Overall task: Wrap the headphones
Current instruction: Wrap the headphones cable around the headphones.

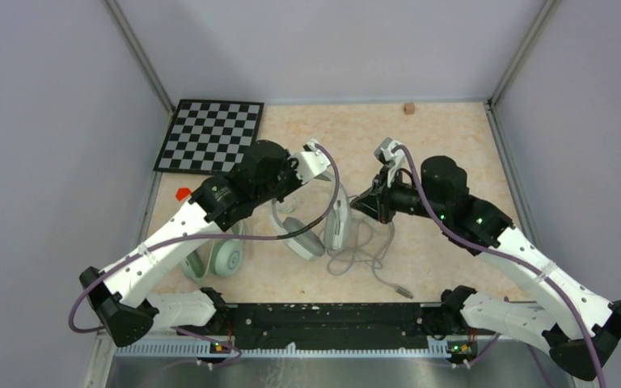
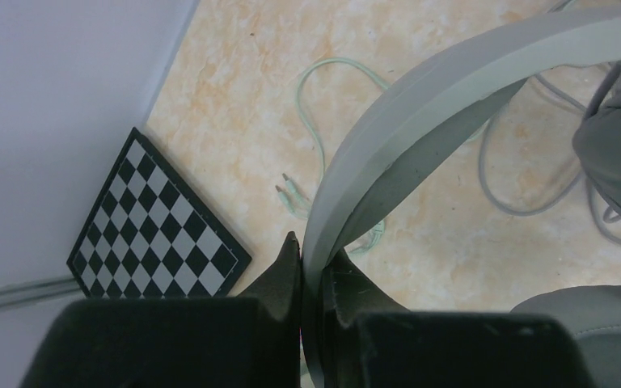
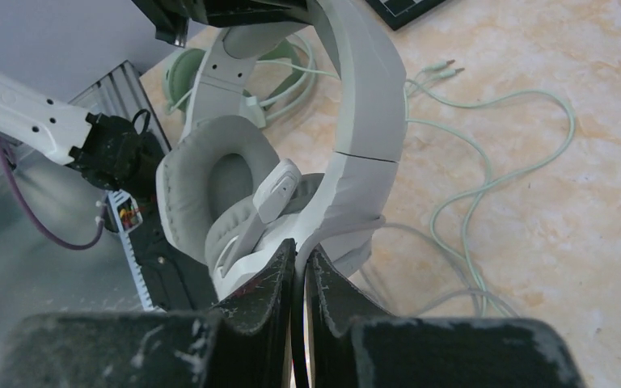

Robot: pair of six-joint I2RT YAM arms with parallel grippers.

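My left gripper (image 2: 311,255) pinching the white headset's (image 1: 338,225) band (image 2: 453,81), headset upright at mid-table (image 1: 437,145), my right gripper (image 3: 297,255) pressed nearly together on its grey cable (image 1: 361,260), mint headset (image 1: 226,259) lying beside my left arm.

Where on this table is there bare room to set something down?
Bare: the far strip between checkerboard and block, and the far-right corner past the block. Crowded: the middle, with white headset and grey cable, and near-left, with the mint headset.
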